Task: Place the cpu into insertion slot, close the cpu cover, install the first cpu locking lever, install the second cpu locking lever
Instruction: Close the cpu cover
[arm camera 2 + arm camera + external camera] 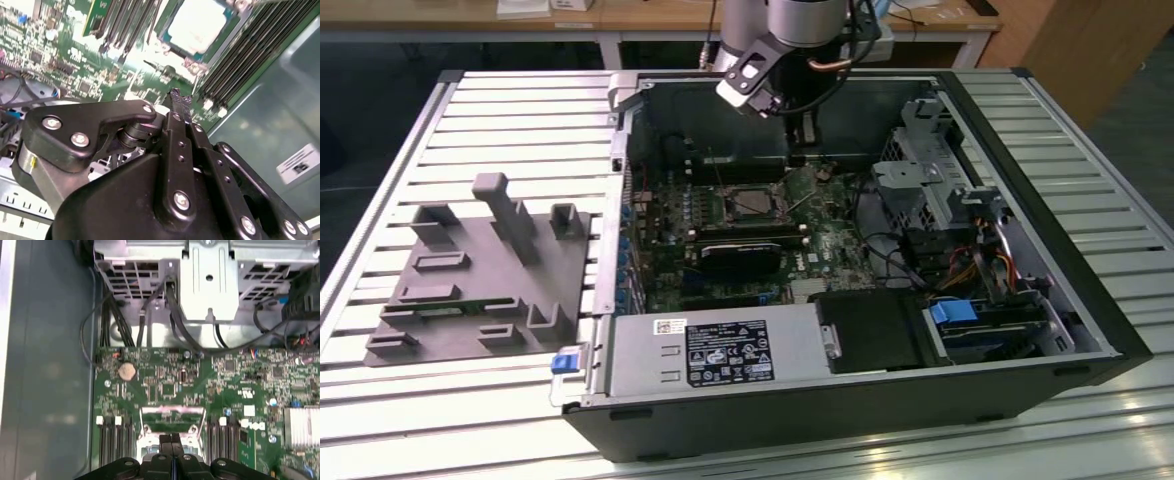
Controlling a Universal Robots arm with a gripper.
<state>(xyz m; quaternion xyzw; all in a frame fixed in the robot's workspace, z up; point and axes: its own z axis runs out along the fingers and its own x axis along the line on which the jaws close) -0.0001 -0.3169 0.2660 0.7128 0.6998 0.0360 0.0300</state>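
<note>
The cpu [197, 24] lies with its pale metal face up in the insertion slot [750, 203] on the green motherboard [170, 375]. In the first wrist view the silvery cpu cover [172, 411] appears tilted up, with green board showing through its window. My gripper [171, 440] is shut with nothing between its fingers, and its tips are right at the cover's edge. In the second wrist view the closed fingertips [175, 96] hover a short way off the socket's corner. In the exterior view the gripper [803, 140] reaches down into the open case, just behind the socket.
A black fan card [740, 250] sits in front of the socket, and memory slots [235, 55] run beside it. Drive cages [927, 170] and cables fill the exterior view's right side of the case. A power supply [720, 350] lies at the front. A grey fixture [480, 270] stands on the slatted table.
</note>
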